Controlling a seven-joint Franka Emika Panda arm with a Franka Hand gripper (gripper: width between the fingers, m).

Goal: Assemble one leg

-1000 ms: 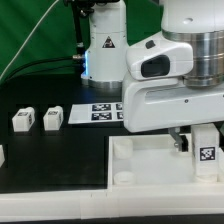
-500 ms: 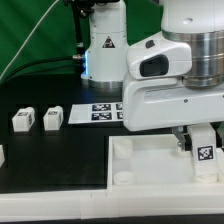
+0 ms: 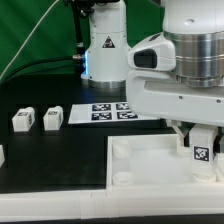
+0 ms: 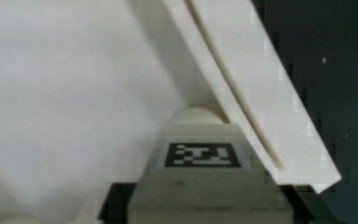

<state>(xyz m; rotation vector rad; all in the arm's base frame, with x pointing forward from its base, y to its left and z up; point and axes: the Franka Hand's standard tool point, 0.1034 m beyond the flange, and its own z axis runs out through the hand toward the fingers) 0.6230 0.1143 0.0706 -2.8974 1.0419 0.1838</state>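
Note:
My gripper (image 3: 203,148) is shut on a white leg (image 3: 204,152), a small post with a black-and-white tag on its side. It holds the leg upright at the near right corner of the large white tray-like part (image 3: 135,160), just inside the raised rim. In the wrist view the leg (image 4: 204,160) fills the space between my dark fingers (image 4: 119,200), its end at the corner of the tray (image 4: 69,90) beside the rim (image 4: 238,70). Two more legs (image 3: 23,120) (image 3: 53,117) lie on the black table at the exterior view's left.
The marker board (image 3: 105,111) lies flat behind the tray. The arm's base (image 3: 105,45) stands at the back. Another white part (image 3: 2,155) shows at the exterior view's left edge. The arm's bulky wrist (image 3: 185,70) hides the area behind the tray's right side.
My gripper and the leg have stayed in place and the wrist has turned a little. The loose legs have not moved.

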